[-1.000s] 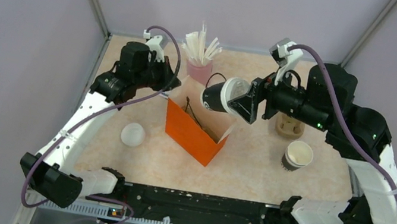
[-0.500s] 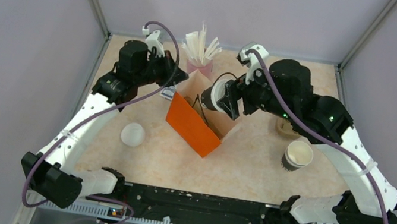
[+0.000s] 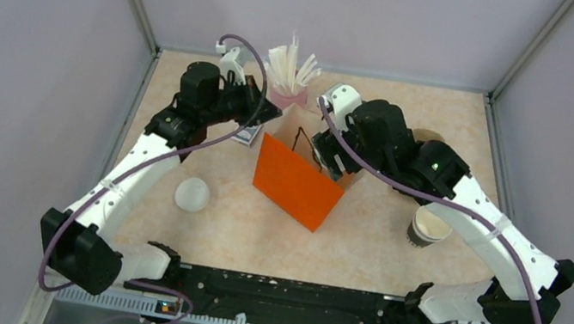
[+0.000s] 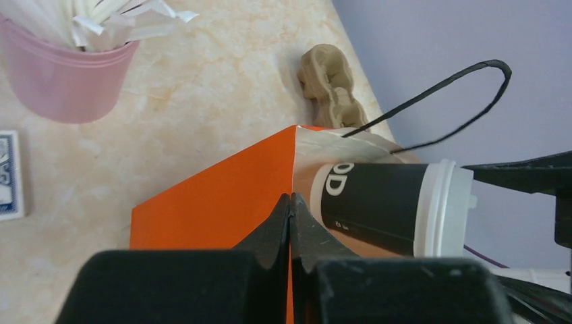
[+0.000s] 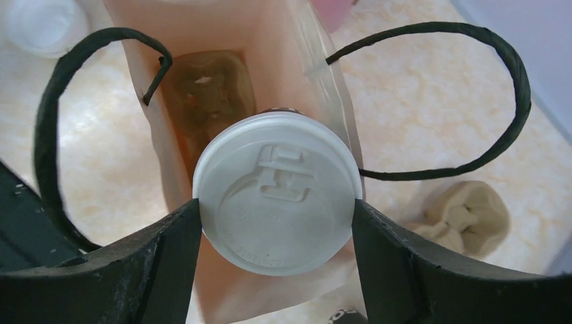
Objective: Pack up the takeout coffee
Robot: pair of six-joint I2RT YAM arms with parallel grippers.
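Note:
The takeout coffee (image 4: 378,206), a dark cup with a white lid (image 5: 276,202), sits between the fingers (image 5: 168,253) of my right gripper (image 5: 276,212), which is shut on the lid's rim. The cup's base is inside the mouth of the orange bag (image 3: 295,188), whose cream inside (image 5: 276,54) shows below it. My left gripper (image 4: 290,202) is shut on the bag's top edge (image 4: 294,135) and holds that side. In the top view my right gripper (image 3: 327,153) hides most of the cup.
A lidless dark cup (image 3: 430,226) stands right of the bag and a loose white lid (image 3: 192,195) lies to its left. A pink cup of straws (image 3: 289,84) stands behind it. A tan pulp carrier (image 5: 465,216) lies to the right. Black handles (image 5: 472,101) arch over the mouth.
My right arm swung left and lowered the cup, still tilted, from above the bag into its mouth. The bag, held by my left gripper, shifted and turned a little.

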